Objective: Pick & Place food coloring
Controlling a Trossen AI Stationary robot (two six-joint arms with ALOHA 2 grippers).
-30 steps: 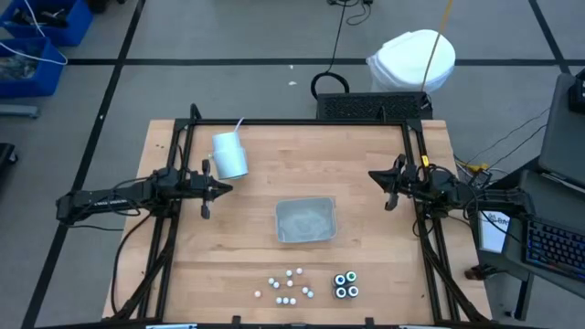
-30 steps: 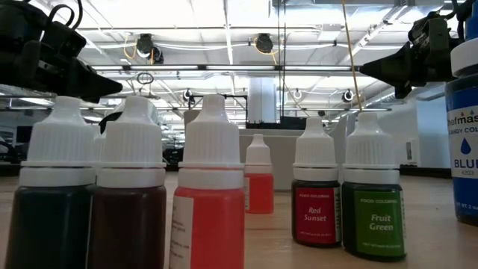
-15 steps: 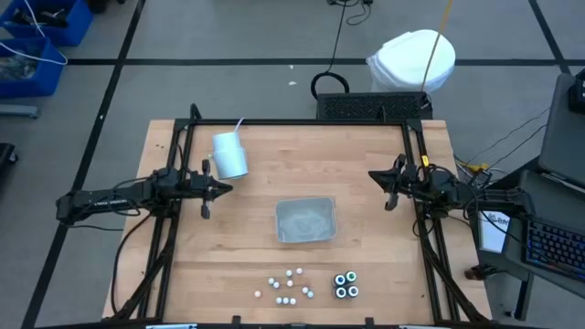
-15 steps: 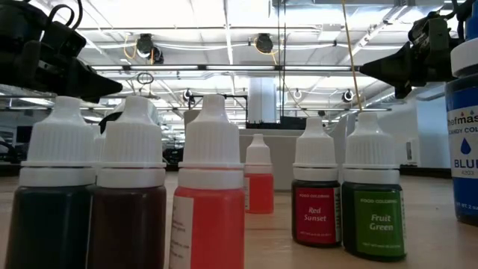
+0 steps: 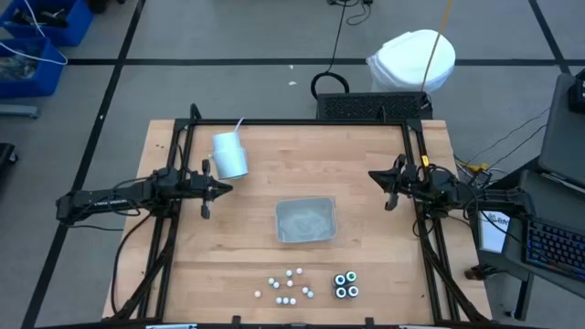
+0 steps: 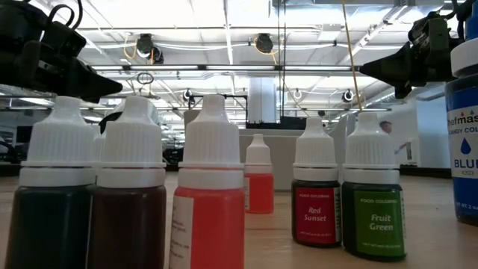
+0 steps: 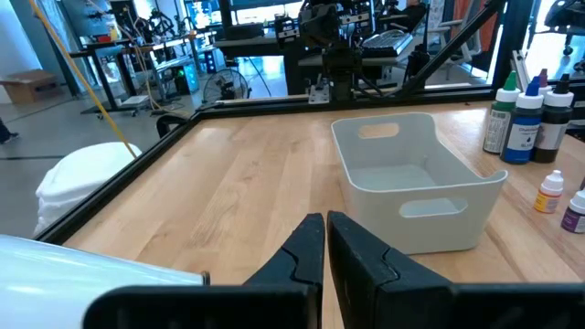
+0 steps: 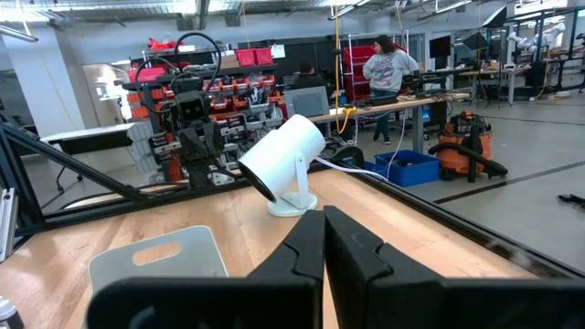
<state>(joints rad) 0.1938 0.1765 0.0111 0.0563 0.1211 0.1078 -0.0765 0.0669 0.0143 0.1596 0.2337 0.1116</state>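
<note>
Bright, even light from ceiling strips (image 6: 224, 33) – soft shadows on the table (image 5: 302, 164), nearest bottles (image 6: 209, 187) loom blurred.

We see a light-grey bin (image 5: 305, 220) at the middle of the wooden surface (image 5: 366, 164), a white lamp (image 5: 229, 154) with a cord standing near its far left corner.

The food coloring (image 5: 308, 286), tiny white-capped bottles plus four larger dark round-topped ones beside them, is standing upright near the table's front edge, untouched.
</note>
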